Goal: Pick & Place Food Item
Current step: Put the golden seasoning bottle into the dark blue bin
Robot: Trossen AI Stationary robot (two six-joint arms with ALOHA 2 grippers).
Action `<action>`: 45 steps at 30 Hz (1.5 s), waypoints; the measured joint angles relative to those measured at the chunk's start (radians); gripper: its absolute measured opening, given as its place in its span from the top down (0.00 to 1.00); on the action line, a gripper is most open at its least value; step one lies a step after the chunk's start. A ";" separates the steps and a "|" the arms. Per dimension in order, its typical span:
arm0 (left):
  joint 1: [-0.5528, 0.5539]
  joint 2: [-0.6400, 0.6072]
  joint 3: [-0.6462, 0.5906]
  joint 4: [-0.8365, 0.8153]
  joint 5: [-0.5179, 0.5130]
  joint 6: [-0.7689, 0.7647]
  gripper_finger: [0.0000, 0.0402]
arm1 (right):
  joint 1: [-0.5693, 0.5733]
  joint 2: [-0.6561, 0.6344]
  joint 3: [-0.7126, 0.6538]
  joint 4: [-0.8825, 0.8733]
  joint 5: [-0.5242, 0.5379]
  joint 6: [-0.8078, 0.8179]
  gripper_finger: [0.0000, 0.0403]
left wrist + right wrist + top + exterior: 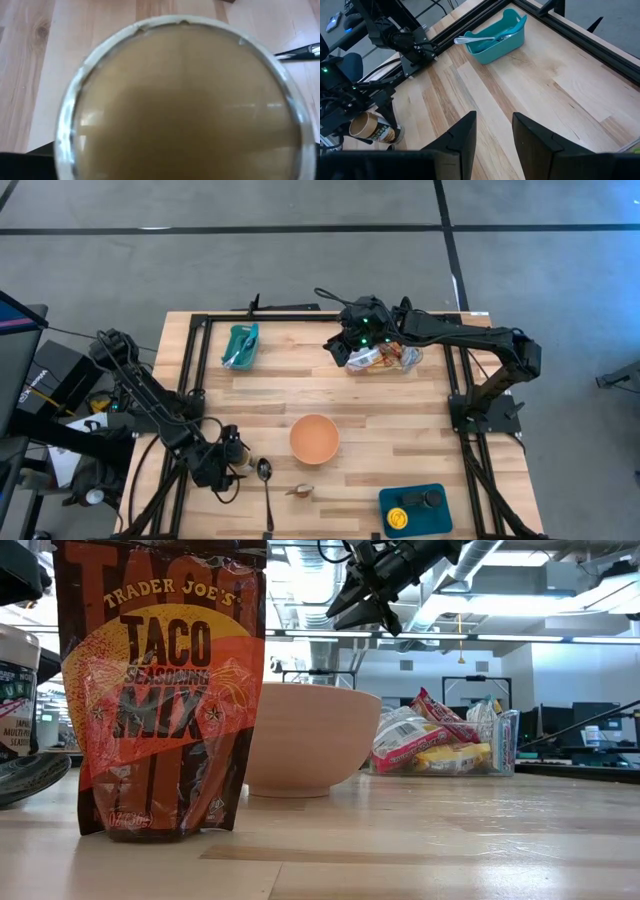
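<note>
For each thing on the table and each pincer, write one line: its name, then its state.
Right pincer: open, empty, raised above the snack bin.
Left pincer: at the table's near left corner.
Bowl: upright, empty.
Snack bin: full of wrapped snacks.
Teal tub: holds cutlery.
Taco mix packet: standing upright.
Spoon: lying flat on the table.

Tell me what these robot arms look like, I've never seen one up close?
Both arms are dark, nearly black, built of jointed tube sections with black cables looping along them. The right arm ends in a bulky head with small green lights, at the right gripper. Its fingers are flat, dark, squared-off plates. The left arm looks the same, ending at the left gripper.
</note>
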 joint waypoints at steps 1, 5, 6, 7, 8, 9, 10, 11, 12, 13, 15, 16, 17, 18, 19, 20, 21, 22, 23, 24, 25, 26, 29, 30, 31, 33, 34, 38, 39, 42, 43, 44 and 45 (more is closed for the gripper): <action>0.000 0.000 0.000 -0.003 0.000 0.000 0.08 | 0.000 0.000 0.000 0.000 0.000 0.000 0.70; 0.000 0.000 0.000 -0.017 -0.002 -0.006 0.08 | 0.000 0.000 0.000 0.000 0.000 0.000 0.70; 0.000 -0.001 0.000 -0.017 -0.002 -0.006 0.08 | 0.000 0.000 0.000 0.000 0.000 0.000 0.70; -0.001 -0.004 0.000 -0.017 -0.003 -0.007 0.08 | 0.000 0.000 0.000 0.000 0.000 0.000 0.70; -0.005 -0.007 0.000 -0.017 -0.015 -0.007 0.08 | 0.000 0.000 0.000 0.000 0.000 0.000 0.70; -0.012 -0.011 0.000 -0.018 -0.037 -0.008 0.08 | 0.000 0.000 0.000 0.000 0.000 0.000 0.70; -0.021 -0.019 0.000 -0.022 -0.066 -0.008 0.08 | 0.000 0.000 0.000 0.000 0.000 0.000 0.70; -0.033 -0.029 0.000 -0.027 -0.096 -0.008 0.08 | 0.000 0.000 0.000 0.000 0.000 0.000 0.70; -0.044 -0.042 0.000 -0.036 -0.119 -0.015 0.08 | 0.000 0.000 0.000 0.000 0.000 0.000 0.70; -0.057 -0.057 0.000 -0.054 -0.137 -0.033 0.08 | 0.000 0.000 0.000 0.000 0.000 0.000 0.70; -0.081 -0.086 0.000 -0.097 -0.159 -0.058 0.08 | 0.000 0.000 0.000 0.000 0.000 0.000 0.70; -0.093 -0.100 0.000 -0.114 -0.168 -0.063 0.08 | 0.000 0.000 0.000 0.000 0.000 0.000 0.70; -0.104 -0.114 0.000 -0.130 -0.177 -0.066 0.08 | 0.000 0.000 0.000 0.000 0.000 0.000 0.70; -0.114 -0.127 0.000 -0.138 -0.183 -0.067 0.08 | 0.000 0.000 0.000 0.000 0.000 0.000 0.70; -0.122 -0.136 0.000 -0.140 -0.183 -0.067 0.08 | 0.000 0.000 0.000 0.000 0.000 0.000 0.70; -0.128 -0.142 -0.001 -0.140 -0.184 -0.068 0.08 | 0.000 0.000 0.000 0.000 0.000 0.000 0.70; -0.132 -0.150 -0.008 -0.128 -0.185 -0.068 0.08 | 0.000 0.000 0.000 0.000 0.000 0.000 0.70; -0.136 -0.157 -0.023 -0.104 -0.185 -0.068 0.08 | 0.000 0.000 0.000 0.000 0.000 0.000 0.70; -0.140 -0.162 -0.045 -0.067 -0.186 -0.069 0.08 | 0.000 0.000 0.000 0.000 0.000 0.000 0.70; -0.142 -0.167 -0.074 -0.017 -0.186 -0.069 0.08 | 0.000 0.000 0.000 0.000 0.000 0.000 0.70; -0.142 -0.171 -0.107 0.040 -0.186 -0.068 0.08 | 0.000 0.000 0.000 0.000 0.000 0.000 0.70; -0.144 -0.174 -0.139 0.103 -0.186 -0.068 0.08 | 0.000 0.000 0.000 0.000 0.000 0.000 0.70; -0.145 -0.188 -0.223 0.281 -0.187 -0.051 0.08 | 0.001 0.000 0.000 0.000 0.000 0.000 0.70; -0.145 -0.191 -0.244 0.329 -0.187 -0.034 0.08 | 0.001 0.000 0.000 0.000 0.000 0.000 0.70; -0.145 -0.193 -0.261 0.361 -0.187 -0.026 0.08 | 0.001 0.000 0.000 0.000 0.000 0.001 0.70; -0.145 -0.193 -0.291 0.399 -0.185 -0.006 0.08 | 0.001 0.000 0.000 0.000 0.000 0.001 0.70; -0.145 -0.193 -0.303 0.412 -0.185 -0.003 0.08 | 0.001 0.000 0.000 0.000 0.000 0.001 0.70; -0.145 -0.193 -0.330 0.421 -0.186 -0.001 0.08 | 0.001 0.000 0.000 0.000 0.000 0.002 0.70; -0.145 -0.193 -0.334 0.421 -0.186 0.000 0.08 | 0.000 0.000 0.000 0.000 0.000 0.002 0.70; -0.142 -0.193 -0.341 0.423 -0.185 0.000 0.08 | 0.000 0.000 0.000 0.000 0.000 0.002 0.70; -0.138 -0.193 -0.341 0.423 -0.185 0.000 0.08 | 0.000 0.000 0.000 0.000 0.000 0.002 0.70; -0.134 -0.193 -0.341 0.428 -0.185 0.000 0.08 | 0.000 0.000 0.000 0.000 0.000 0.002 0.70; -0.131 -0.193 -0.341 0.439 -0.185 -0.003 0.08 | 0.000 0.000 0.000 0.000 0.000 0.002 0.70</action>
